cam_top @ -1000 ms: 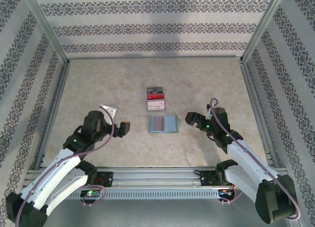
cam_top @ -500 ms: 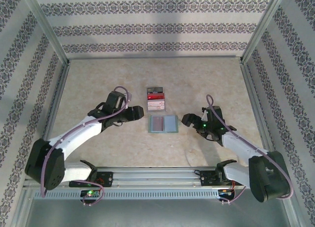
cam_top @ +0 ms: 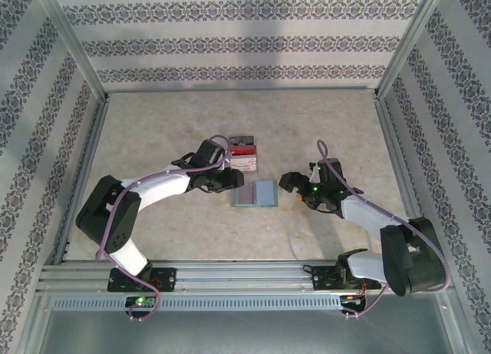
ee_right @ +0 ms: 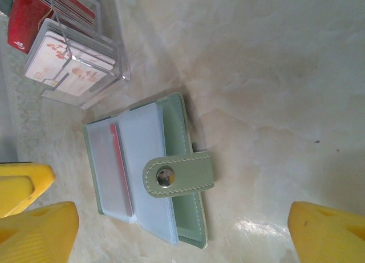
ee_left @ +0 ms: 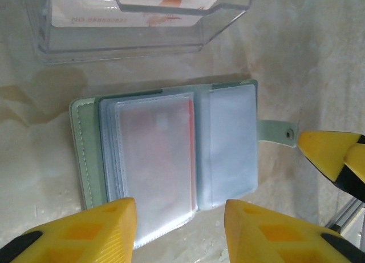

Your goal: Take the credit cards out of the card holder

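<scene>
Card holder [cam_top: 254, 193] lies open, one red card [ee_right: 121, 172] showing in its pockets.

A pale card [ee_left: 142, 12] in the clear plastic stand [ee_left: 223, 22] carries a line of reddish print reading "NO" and then a row of digits, mostly eights; the exact run cannot be made out. In the right wrist view its small reddish print is too fine to read. The red card [ee_right: 23, 23] bears a small white mark, also illegible.
</scene>
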Robot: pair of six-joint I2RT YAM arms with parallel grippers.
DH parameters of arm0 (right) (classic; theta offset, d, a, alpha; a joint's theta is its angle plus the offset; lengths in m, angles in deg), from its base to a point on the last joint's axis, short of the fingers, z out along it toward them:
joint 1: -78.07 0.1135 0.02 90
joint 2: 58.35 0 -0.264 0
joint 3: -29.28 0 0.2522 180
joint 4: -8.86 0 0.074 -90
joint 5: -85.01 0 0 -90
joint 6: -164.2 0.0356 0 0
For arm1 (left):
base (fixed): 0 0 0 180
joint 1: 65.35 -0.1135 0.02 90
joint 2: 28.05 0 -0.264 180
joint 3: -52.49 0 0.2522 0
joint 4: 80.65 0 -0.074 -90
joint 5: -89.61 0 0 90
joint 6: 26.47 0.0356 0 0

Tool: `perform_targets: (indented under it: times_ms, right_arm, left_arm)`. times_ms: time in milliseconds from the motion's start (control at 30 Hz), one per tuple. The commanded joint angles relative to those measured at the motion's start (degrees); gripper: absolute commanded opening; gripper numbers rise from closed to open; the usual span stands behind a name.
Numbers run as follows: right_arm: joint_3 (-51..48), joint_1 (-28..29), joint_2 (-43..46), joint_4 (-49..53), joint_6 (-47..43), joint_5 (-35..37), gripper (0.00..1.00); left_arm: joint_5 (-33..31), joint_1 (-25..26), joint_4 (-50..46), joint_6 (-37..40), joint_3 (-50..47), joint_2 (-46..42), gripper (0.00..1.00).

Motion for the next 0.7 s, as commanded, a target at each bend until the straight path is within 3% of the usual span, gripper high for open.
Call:
perform_targets:
  times_ms: [0,667]
  right_arm:
    - [2.2,0.8,-1.5,-1.5,0.5,-1.0,0.94]
    - [3.5,2.3,-7.5,-4.1,0.9,-0.9,0.93]
  left_arm:
    - [-0.2,0.7,0.8,0.1,1.9,2.3,0.45]
    - [2.3,1.8,1.1,0.6,3.8,9.6,0.36]
